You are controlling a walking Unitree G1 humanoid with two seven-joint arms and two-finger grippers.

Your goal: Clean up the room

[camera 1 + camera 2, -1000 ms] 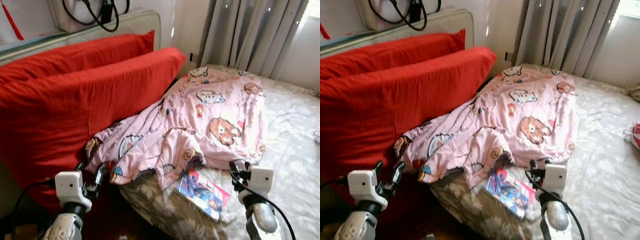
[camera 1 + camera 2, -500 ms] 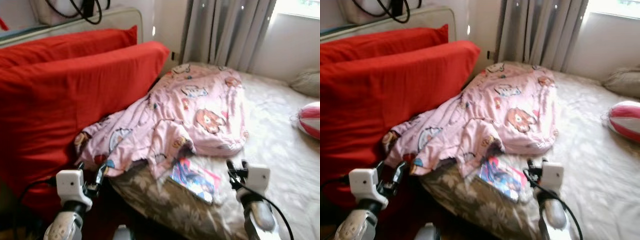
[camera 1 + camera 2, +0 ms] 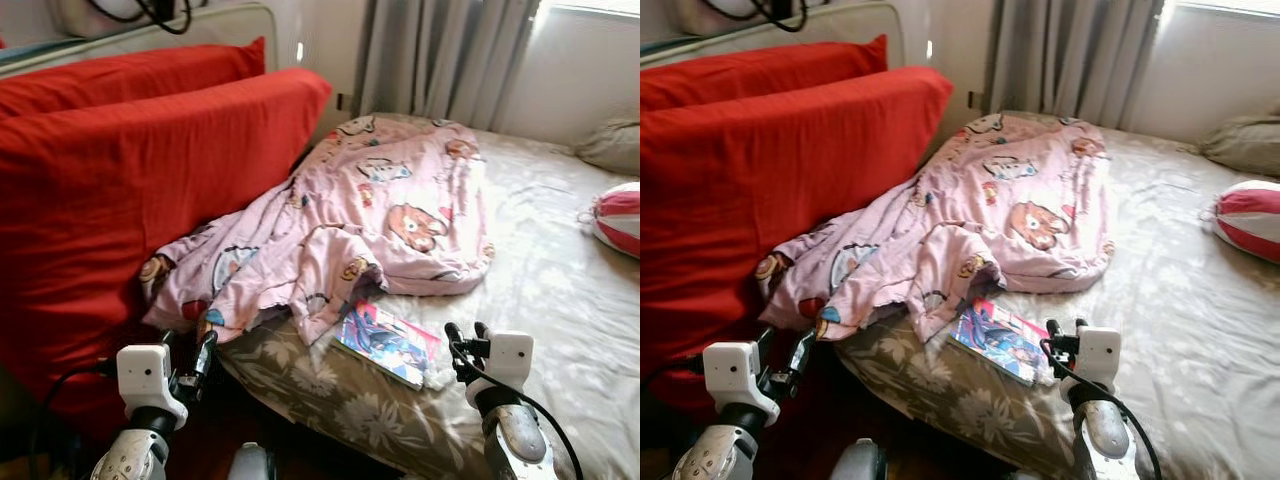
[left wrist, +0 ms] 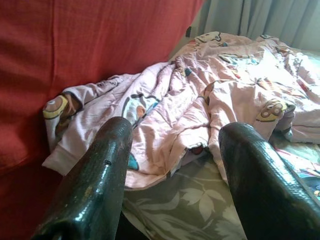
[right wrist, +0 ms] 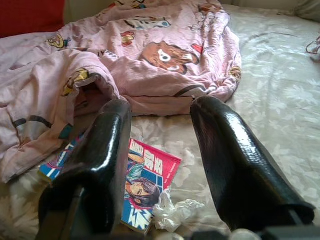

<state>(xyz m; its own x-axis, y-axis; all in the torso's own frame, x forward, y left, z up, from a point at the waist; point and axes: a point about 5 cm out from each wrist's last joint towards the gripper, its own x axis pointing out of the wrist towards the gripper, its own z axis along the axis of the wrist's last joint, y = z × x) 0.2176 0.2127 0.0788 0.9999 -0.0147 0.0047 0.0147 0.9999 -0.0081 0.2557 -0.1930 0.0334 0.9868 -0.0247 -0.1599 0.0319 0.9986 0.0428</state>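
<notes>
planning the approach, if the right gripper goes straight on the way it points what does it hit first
Probably the pink blanket ahead of the open right gripper; depth is unclear.

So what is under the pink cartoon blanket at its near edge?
A comic book lies partly under the pink blanket, on the floral bedsheet. Its far end is covered; anything else beneath is hidden.

A pink cartoon-print blanket [image 3: 380, 220] lies crumpled on the bed [image 3: 560, 290], against red pillows [image 3: 130, 170]. A comic book [image 3: 388, 343] lies just beside its edge. Both grippers, left [image 3: 188, 350] and right [image 3: 467, 338], hover with fingers apart.
</notes>
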